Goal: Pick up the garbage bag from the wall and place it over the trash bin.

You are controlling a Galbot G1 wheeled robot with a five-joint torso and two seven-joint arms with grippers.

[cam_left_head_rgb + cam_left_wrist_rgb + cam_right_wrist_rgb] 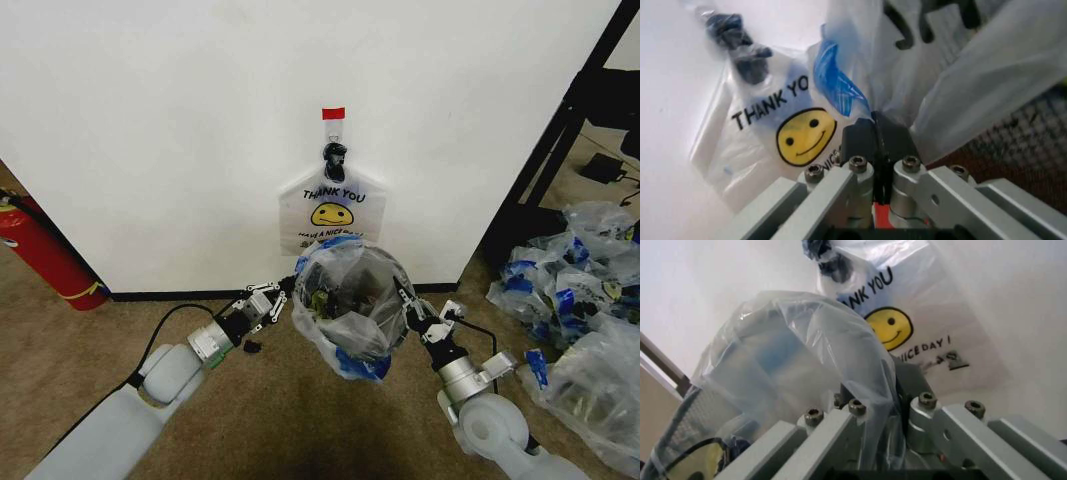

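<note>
The garbage bag (pixel 350 305), thin see-through plastic with blue printed patches, is over the mesh trash bin between my two grippers, in front of the white wall (pixel 150 120). My left gripper (pixel 287 293) is shut on the bag's left edge; in the left wrist view the fingers (pixel 875 131) pinch the plastic beside a blue patch (pixel 837 82). My right gripper (pixel 408 306) is shut on the right edge, its fingers wrapped in plastic (pixel 897 382). Dark shapes show through the bag. The trash bin is partly hidden.
A flat white "THANK YOU" smiley bag (pixel 332 210) hangs from a black hook (pixel 334 153) under red tape (pixel 333 113). A red fire extinguisher (pixel 45 255) leans at the left. At the right are a black rack (pixel 560 130) and a heap of clear bags (pixel 575 290).
</note>
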